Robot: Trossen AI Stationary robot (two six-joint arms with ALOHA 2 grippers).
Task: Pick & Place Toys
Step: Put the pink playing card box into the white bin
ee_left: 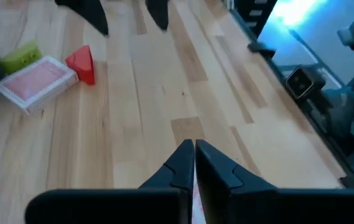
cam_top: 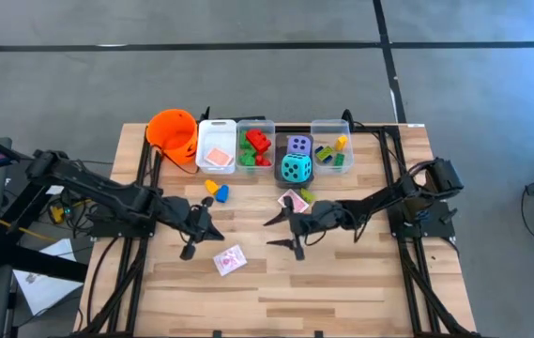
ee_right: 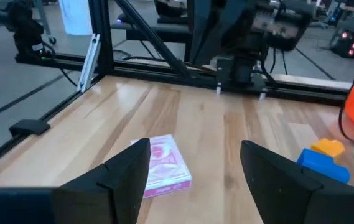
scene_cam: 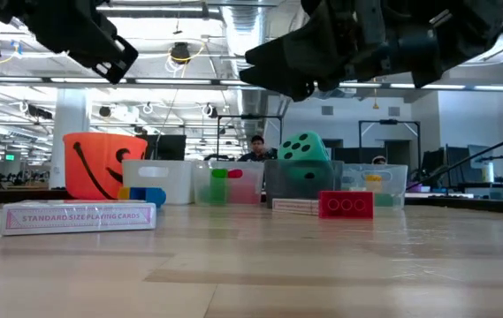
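A pink-white card pack (cam_top: 230, 260) lies flat on the table near the middle; in the right wrist view the same pack (ee_right: 164, 165) sits just ahead of my right gripper (ee_right: 195, 149), which is open with nothing between its fingers. In the high view my right gripper (cam_top: 283, 233) hangs over the table's middle, pointing left. My left gripper (cam_top: 212, 230) is shut and empty, held above the wood left of it (ee_left: 194, 146). A second card pack (cam_top: 293, 200) lies with a green brick (ee_left: 21, 56) and a red brick (ee_left: 82, 62). A blue brick (ee_right: 323, 163) and a yellow brick (ee_right: 329, 147) lie together.
Along the far edge stand an orange bucket (cam_top: 175, 133), a white bin (cam_top: 217, 160) with a card pack, a bin (cam_top: 255, 161) of red and green bricks, a bin (cam_top: 282, 178) holding a teal die (scene_cam: 304, 159) and a purple die, and a bin (cam_top: 330, 167) of bricks. Bare wood lies toward the near edge.
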